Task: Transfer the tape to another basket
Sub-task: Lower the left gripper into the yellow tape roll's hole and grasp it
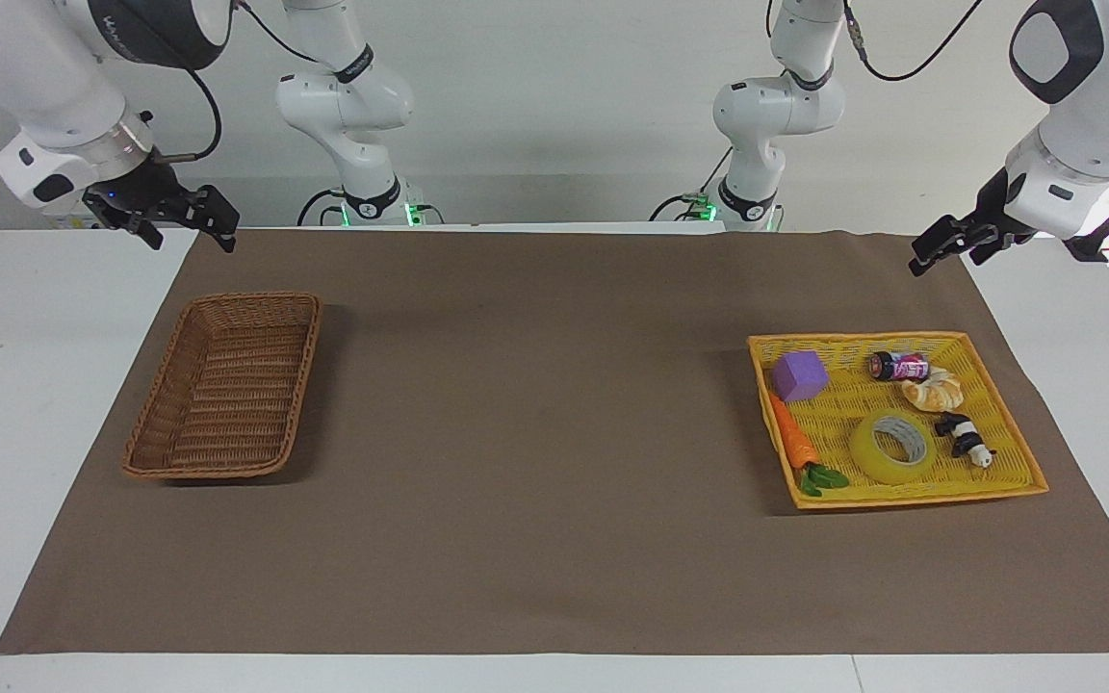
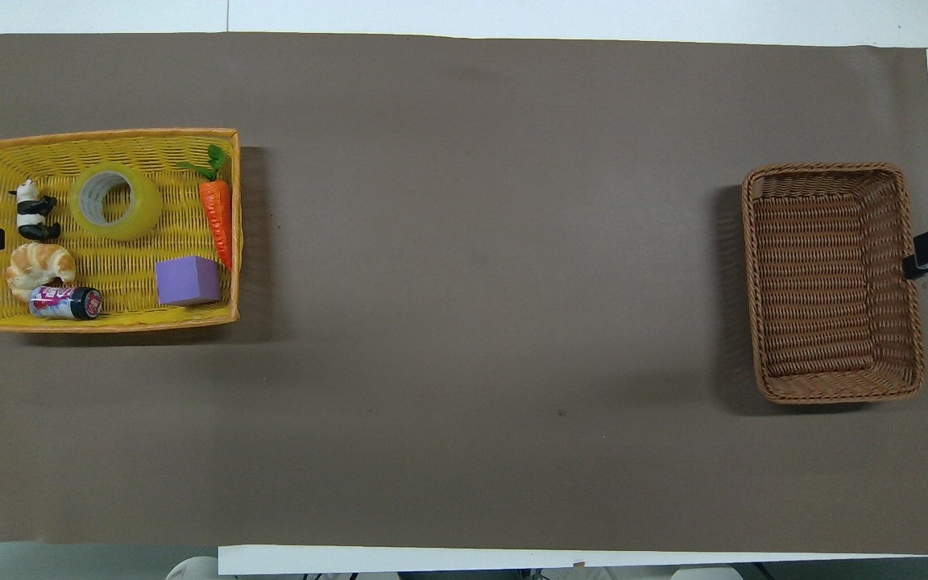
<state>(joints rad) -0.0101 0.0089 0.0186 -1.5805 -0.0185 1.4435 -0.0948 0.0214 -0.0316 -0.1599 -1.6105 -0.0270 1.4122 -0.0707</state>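
The tape (image 1: 867, 454), a yellow translucent roll with a grey-white core, lies flat in the bright yellow tray (image 1: 853, 339) at the left arm's end of the table; it also shows in the overhead view (image 2: 142, 216). The brown wicker basket (image 1: 222, 472) stands empty at the right arm's end, and shows in the overhead view too (image 2: 834, 395). My left gripper (image 1: 944, 248) hangs open and empty in the air beside the tray (image 2: 101, 135). My right gripper (image 1: 184, 226) hangs open and empty over the table's edge beside the basket.
The tray also holds a purple cube (image 1: 798, 375), a toy carrot (image 1: 793, 438), a small can (image 1: 899, 366), a croissant (image 1: 935, 390) and a panda figure (image 1: 964, 438) close around the tape. A brown mat (image 1: 535, 433) covers the table between tray and basket.
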